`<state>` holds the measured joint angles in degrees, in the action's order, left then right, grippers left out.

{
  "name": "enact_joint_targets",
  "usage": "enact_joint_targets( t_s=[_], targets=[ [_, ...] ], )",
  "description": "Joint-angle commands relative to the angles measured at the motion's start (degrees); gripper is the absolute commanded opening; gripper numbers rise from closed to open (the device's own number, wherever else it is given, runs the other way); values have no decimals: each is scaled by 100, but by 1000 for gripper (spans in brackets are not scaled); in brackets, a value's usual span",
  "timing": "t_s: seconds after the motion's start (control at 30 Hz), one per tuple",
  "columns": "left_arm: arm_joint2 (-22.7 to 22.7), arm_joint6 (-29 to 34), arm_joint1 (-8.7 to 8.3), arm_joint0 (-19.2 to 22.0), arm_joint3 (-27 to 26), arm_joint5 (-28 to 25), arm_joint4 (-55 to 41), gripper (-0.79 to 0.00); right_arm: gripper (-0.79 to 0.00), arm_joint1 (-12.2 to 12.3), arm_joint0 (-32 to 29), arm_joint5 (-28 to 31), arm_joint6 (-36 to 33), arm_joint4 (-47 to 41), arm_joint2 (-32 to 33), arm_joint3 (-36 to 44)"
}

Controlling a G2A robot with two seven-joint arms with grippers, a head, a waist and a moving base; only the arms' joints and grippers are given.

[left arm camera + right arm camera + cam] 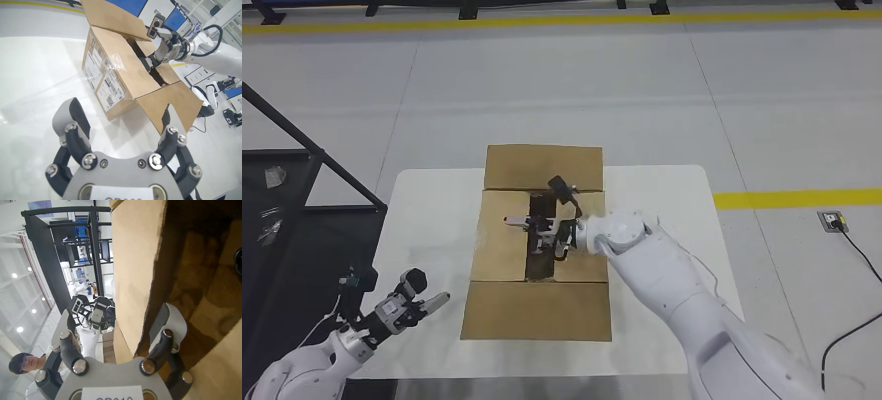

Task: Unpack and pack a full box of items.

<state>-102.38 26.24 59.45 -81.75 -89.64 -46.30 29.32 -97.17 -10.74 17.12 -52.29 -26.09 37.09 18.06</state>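
Note:
A brown cardboard box [537, 310] stands in the middle of the white table [662, 200]. Its far and near outer flaps are folded out flat, and the two inner flaps leave a dark slot between them. My right gripper [542, 235] is at that slot. In the right wrist view it [115, 311] is open and straddles the edge of an inner flap [132, 256], one finger inside the box and one outside. The box's inside is dim and shows brown cardboard shapes. My left gripper [122, 105] is open and holds nothing, raised above the level of the box's top, off the box's [113, 62] near left corner.
A black metal rack [282, 220] stands off the table's left side. Bare table lies left and right of the box. White labels [111, 91] cover the box's side that faces the left gripper. The near flap [170, 102] juts out towards the table's front edge.

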Motion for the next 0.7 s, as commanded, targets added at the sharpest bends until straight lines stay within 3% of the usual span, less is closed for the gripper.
enact_joint_targets(
  t_s=[0.0, 0.33, 0.5, 0.67],
  targets=[
    [3, -27, -8, -50, -56, 27, 80, 0, 0, -32, -20, 98, -294, -364, 153, -59],
    [135, -96, -32, -177, -557, 309, 570, 0, 0, -64, 63, 384, -1436, -1573, 809, -240],
    [451, -239, -8, -149, -1032, 702, 1139, 0, 0, -156, 98, 366, -1379, -1419, 771, -150],
    [842, -341, 35, -10, -1201, 1456, 1690, 0, 0, -275, 126, 338, -1311, -1317, 732, -119]
  ],
)
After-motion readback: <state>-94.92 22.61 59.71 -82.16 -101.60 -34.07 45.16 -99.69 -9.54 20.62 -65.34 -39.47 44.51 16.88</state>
